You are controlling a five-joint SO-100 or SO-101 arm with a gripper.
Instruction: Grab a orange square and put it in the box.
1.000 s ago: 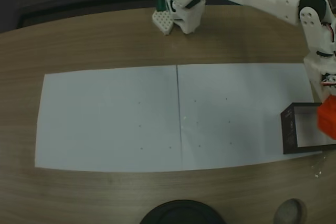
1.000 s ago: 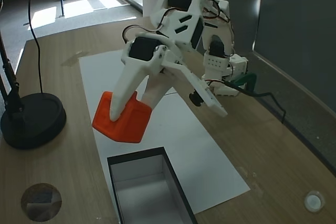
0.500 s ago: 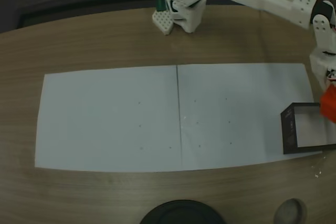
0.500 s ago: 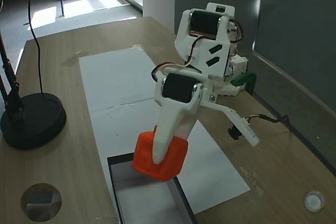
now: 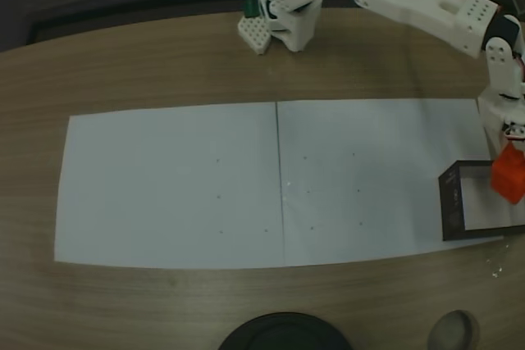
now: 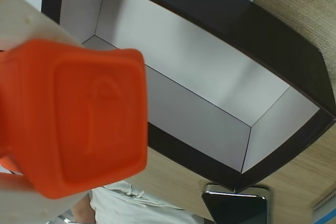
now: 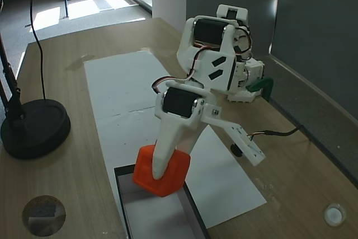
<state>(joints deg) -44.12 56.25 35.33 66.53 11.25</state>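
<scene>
Claw [image 7: 162, 178] pinching the rounded orange-red plastic block [image 7: 160, 170], we are hovering directly above the black-walled, pale-floored open box [image 7: 191, 210].

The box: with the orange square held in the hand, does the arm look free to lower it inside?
Probably yes. The hand holds the orange square just above one end of the box, whose open top and pale floor look bare, though the square hangs close to a black wall.
</scene>
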